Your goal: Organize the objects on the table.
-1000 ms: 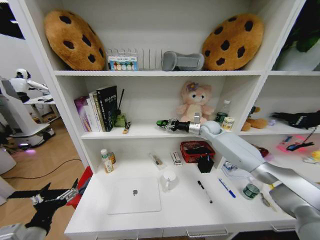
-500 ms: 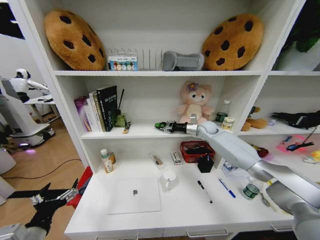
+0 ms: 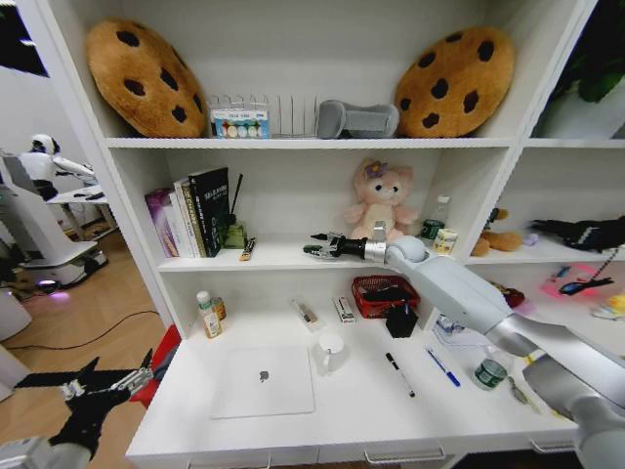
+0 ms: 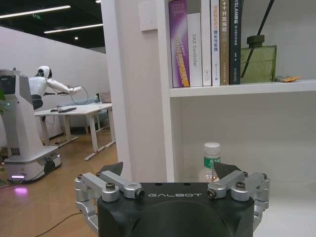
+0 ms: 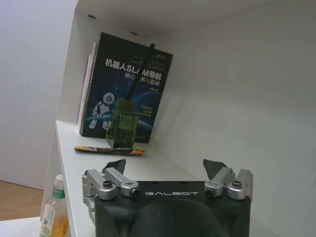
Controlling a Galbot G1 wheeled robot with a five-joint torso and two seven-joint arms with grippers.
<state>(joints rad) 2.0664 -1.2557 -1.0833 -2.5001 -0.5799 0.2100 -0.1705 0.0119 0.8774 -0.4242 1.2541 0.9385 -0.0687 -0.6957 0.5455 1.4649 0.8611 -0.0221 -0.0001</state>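
Right gripper (image 3: 314, 244) hovers over the middle shelf (image 3: 283, 257), fingers spread, empty; left gripper (image 3: 122, 379) parked low, fingers spread

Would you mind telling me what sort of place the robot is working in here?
Probably a robotics lab or office staged as a home study: a white desk with a laptop beneath shelves of books, and another robot beside work tables behind.

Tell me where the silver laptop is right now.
In the head view the silver laptop lies closed on the white desk's left half, beside the white mug.
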